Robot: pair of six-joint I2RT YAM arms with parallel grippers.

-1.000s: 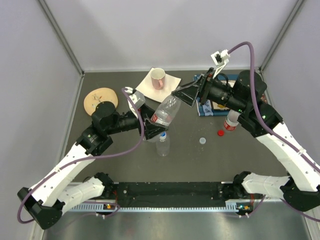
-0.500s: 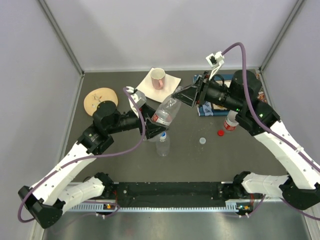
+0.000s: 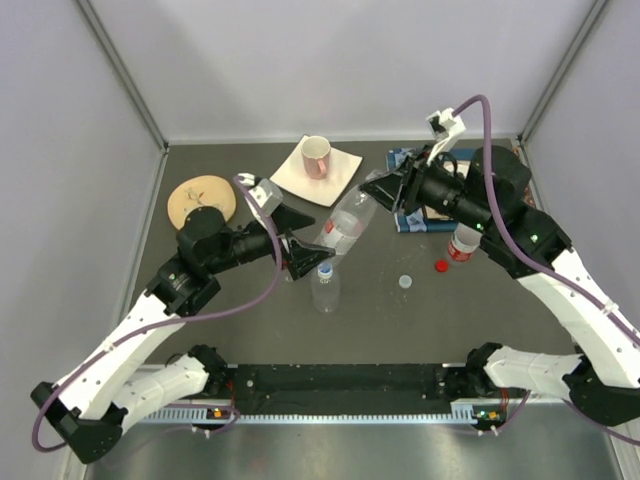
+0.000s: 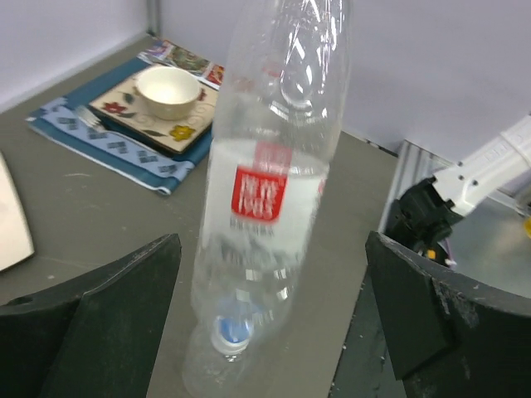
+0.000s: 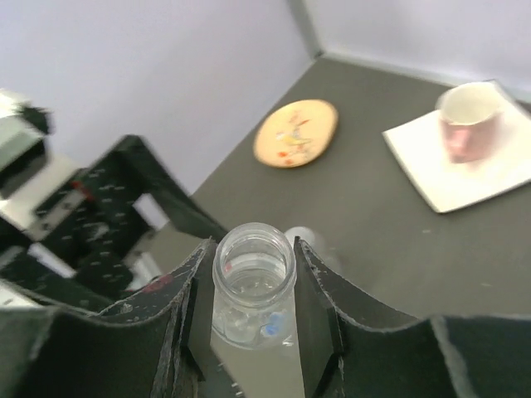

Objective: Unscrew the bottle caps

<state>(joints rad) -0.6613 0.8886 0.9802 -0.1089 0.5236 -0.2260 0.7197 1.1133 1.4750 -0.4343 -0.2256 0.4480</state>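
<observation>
Handover step. The bottle [image 3: 345,225], cap off, hangs tilted over the counter [image 3: 400,330]. The right tool [image 5: 254,282] is clamped on its open neck. The left tool [image 3: 298,240] is spread apart either side of its base, not touching. Likely next: set it down, then take the blue-capped bottle [image 3: 324,288].

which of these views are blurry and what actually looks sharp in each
left wrist: the bottle is smeared and its red label unreadable, while the bowl behind is crisper; right wrist: the bottle's open neck is sharp, the mug and round plate look soft; top external: evenly lit, sharp throughout, only faint shadows.
</observation>
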